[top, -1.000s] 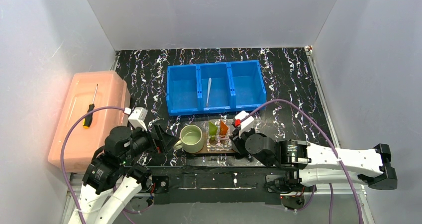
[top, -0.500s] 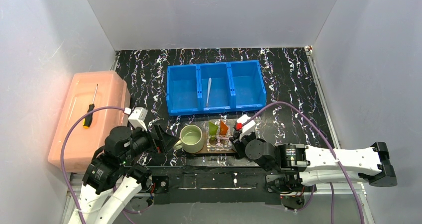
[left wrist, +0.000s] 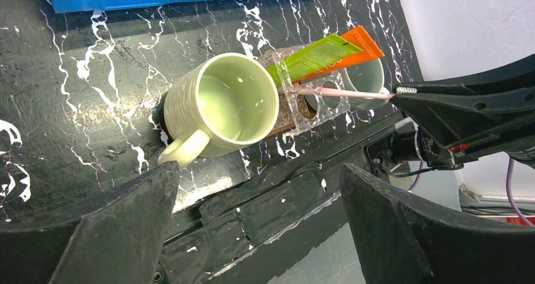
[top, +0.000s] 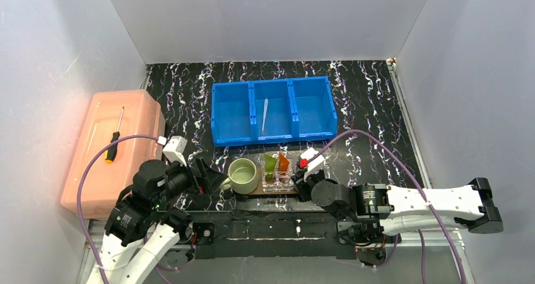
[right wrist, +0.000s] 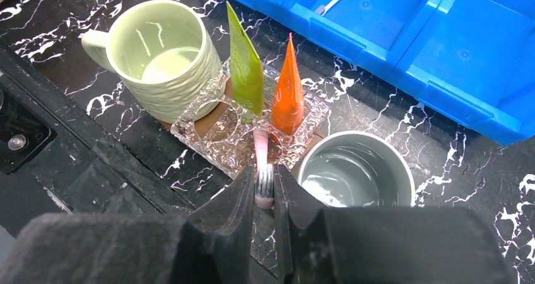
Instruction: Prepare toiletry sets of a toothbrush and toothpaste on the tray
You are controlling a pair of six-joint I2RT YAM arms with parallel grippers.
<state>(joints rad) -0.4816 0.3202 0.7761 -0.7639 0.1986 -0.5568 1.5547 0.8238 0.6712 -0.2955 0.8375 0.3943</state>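
A lime-green tube [right wrist: 245, 66] and an orange tube [right wrist: 289, 91] stand upright in a clear plastic holder [right wrist: 214, 132]. The holder rests on the dark-brown tray [top: 265, 194], between a green mug [right wrist: 161, 50] and a grey mug [right wrist: 355, 173]. A pale pink toothbrush [right wrist: 260, 148] leans out of the holder, and my right gripper [right wrist: 265, 183] is shut on its bristle head. A second toothbrush [top: 265, 115] lies in the blue bin's middle compartment. My left gripper [left wrist: 260, 189] stands open and holds nothing, just left of the green mug [left wrist: 221, 104].
The blue three-compartment bin [top: 272, 82] sits behind the tray. At the far left a pink box [top: 135, 139] carries a screwdriver [top: 113, 146]. White walls close in the table on three sides.
My right gripper has shifted slightly toward the near edge, still around the toothbrush head. The left arm has not moved.
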